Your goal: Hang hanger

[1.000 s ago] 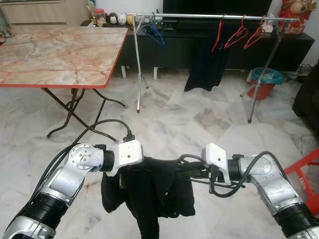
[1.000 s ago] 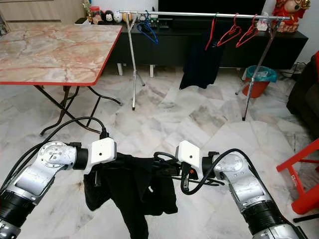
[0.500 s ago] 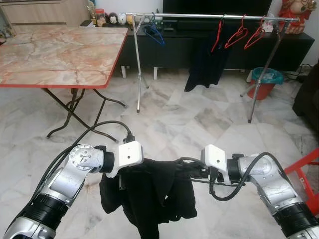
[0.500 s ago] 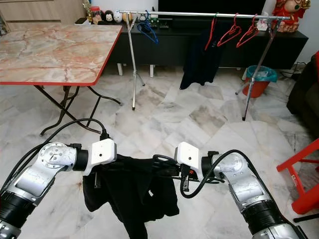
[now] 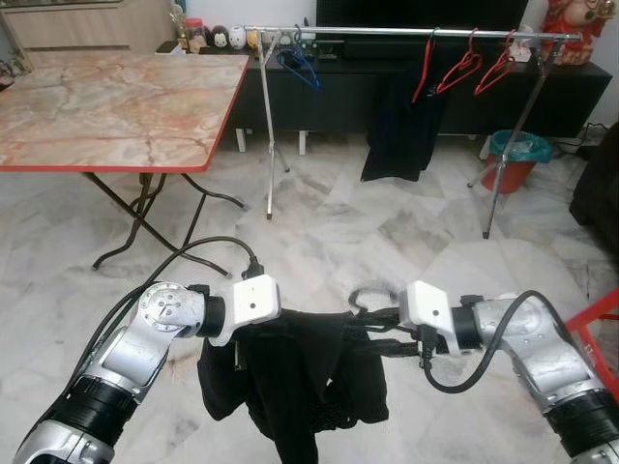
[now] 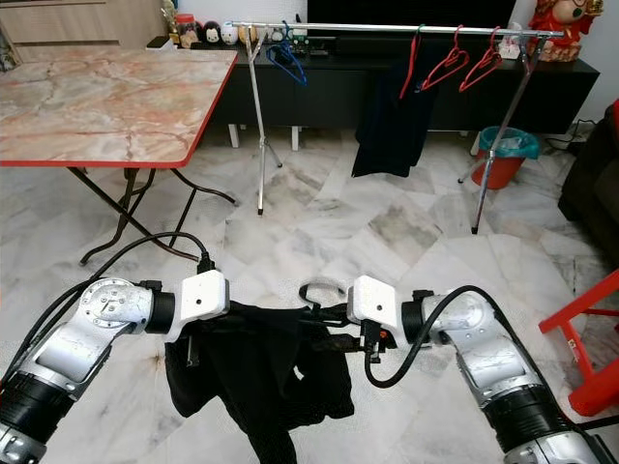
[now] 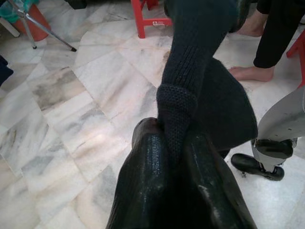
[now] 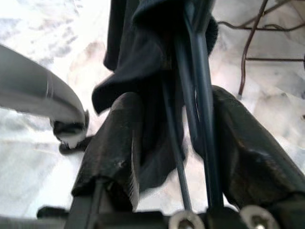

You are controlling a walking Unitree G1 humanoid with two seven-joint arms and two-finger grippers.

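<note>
Hanger (image 6: 324,290), draped in black knit garment (image 5: 300,377), clamped by both grippers' fingers (image 8: 119,143).

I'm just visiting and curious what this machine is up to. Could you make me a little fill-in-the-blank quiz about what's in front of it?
1. Both grippers, left gripper and right gripper, hold a hanger carrying a ____ garment.
2. The clothes rail stands ____ the folding table, as the robot sees it.
3. The two empty hangers near the rail's right end are ____.

Missing words: black; right of; red
</note>
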